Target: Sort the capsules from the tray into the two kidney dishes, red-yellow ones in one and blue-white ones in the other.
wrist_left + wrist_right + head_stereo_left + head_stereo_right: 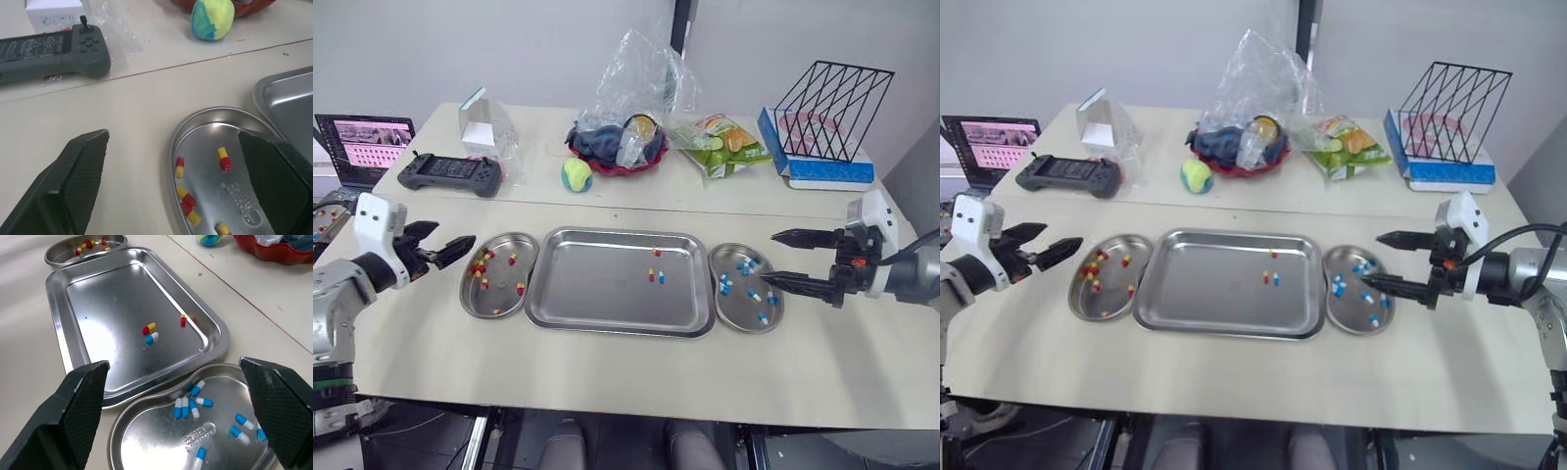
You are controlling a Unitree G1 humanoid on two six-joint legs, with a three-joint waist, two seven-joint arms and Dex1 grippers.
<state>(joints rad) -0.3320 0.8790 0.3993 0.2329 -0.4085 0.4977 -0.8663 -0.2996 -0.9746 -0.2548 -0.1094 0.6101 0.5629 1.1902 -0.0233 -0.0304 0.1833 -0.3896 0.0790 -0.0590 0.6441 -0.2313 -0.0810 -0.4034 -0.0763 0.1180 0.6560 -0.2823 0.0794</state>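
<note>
Three capsules (656, 276) lie right of tray (587, 289) centre. Right hand (773, 257), fingers apart, at blue-white dish (736, 311) right of tray. Left hand (450, 243), apart, at red-yellow dish (504, 274) left of tray.

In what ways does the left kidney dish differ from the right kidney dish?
The left dish holds only red-yellow capsules; the right dish holds only blue-white capsules. The left dish lies at the left end of the tray, the right dish at its right end. Both are shiny metal and kidney-shaped, with the inward curve facing the tray.
</note>
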